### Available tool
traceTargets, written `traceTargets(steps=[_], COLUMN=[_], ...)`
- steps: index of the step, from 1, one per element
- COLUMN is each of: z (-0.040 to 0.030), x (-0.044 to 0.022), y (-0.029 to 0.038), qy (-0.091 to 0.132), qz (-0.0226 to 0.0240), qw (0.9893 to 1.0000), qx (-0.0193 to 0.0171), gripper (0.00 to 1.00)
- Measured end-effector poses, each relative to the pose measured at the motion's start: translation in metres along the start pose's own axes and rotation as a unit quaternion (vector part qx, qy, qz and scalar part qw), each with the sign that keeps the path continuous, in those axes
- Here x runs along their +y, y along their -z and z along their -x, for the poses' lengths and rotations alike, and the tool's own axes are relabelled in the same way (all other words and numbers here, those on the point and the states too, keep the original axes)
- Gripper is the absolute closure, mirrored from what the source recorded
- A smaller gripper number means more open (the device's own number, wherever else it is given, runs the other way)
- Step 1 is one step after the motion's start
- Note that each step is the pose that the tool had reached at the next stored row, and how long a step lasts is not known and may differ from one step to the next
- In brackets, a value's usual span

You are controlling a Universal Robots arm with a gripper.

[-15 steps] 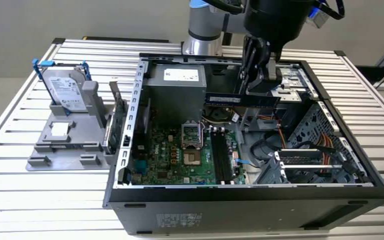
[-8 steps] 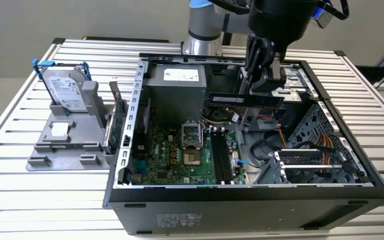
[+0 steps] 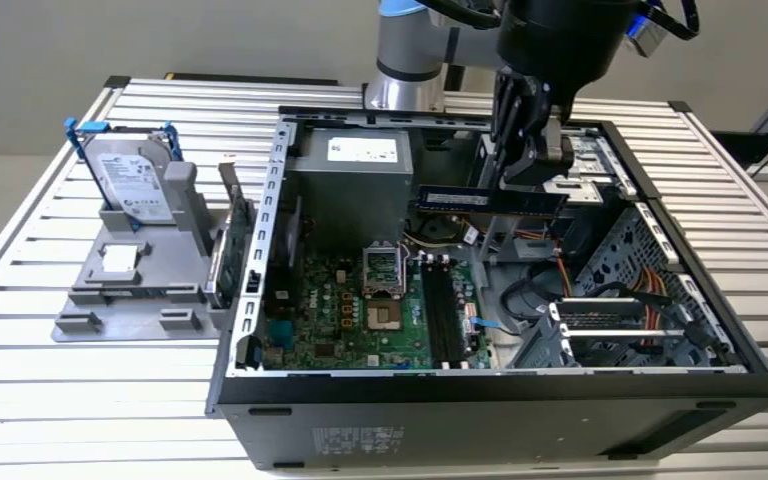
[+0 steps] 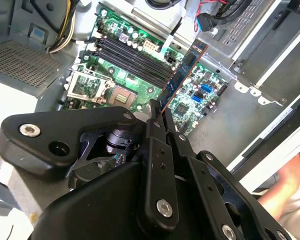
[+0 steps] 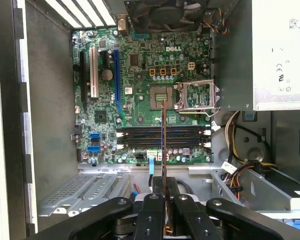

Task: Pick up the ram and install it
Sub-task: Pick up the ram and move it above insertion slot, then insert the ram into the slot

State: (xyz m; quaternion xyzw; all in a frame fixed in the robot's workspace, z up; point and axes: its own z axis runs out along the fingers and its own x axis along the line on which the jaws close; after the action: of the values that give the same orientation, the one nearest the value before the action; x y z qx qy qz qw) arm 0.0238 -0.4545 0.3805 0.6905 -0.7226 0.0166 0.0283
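Gripper (image 3: 531, 175) is clamped on the ram (image 3: 491, 198), held level and contact edge down over the open PC case (image 3: 491, 385), not seated. Top-edge grip presumably keeps the contacts free. In the first wrist view the stick sits crosswise to the motherboard's (image 5: 135, 105) empty-looking DIMM slots (image 5: 140, 136). Hard drive (image 3: 131, 180) stands in the grey rack (image 3: 131, 290) outside.

A robotics lab is suggested: an opened computer case (image 3: 491, 415) is laid on a slatted metal tabletop (image 3: 77, 400), and a robot arm (image 3: 404, 60) is seen at its far edge.
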Motion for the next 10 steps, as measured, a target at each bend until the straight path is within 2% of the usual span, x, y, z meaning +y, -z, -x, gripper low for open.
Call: traceTargets(steps=[6,10], z=[0.0001,0.0004], x=[0.0,0.0], y=[0.0,-0.0002], qy=[-0.002,-0.034], qz=[0.0002,0.0022], qw=[1.0,0.9994], qx=[-0.0001,-0.0004], gripper=[1.0,1.0])
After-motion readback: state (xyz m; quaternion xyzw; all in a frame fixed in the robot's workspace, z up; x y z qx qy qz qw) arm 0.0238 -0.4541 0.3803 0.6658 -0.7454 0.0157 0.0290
